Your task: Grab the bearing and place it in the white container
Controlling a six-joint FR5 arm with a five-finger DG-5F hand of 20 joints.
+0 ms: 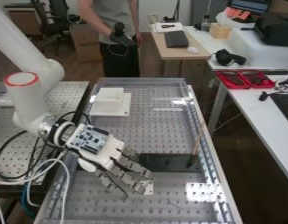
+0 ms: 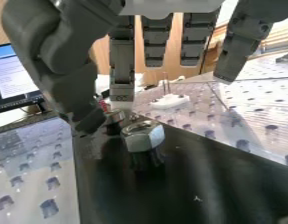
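In the high view the hand point(image 1: 109, 154) hangs over the bench's left side, its fingers straight and slanting towards the dark plate's left end. The white container point(image 1: 111, 95) stands further back on a flat white base. In the wrist view the open hand point(image 2: 121, 65) hangs above and beside a silver metal piece with a hexagonal head point(image 2: 143, 135), upright on the black plate point(image 2: 194, 185). A smaller metal piece point(image 2: 115, 118) stands close behind it, near the thumb. Nothing is held. Which piece is the bearing I cannot tell.
A thin brown stick point(image 1: 197, 142) rises from the dark plate's right end. A small white part with two pins point(image 2: 169, 101) lies on the perforated bench top point(image 2: 35, 170). Raised clear rails point(image 1: 214, 165) edge the bench. Cables point(image 1: 61, 185) hang beside the arm.
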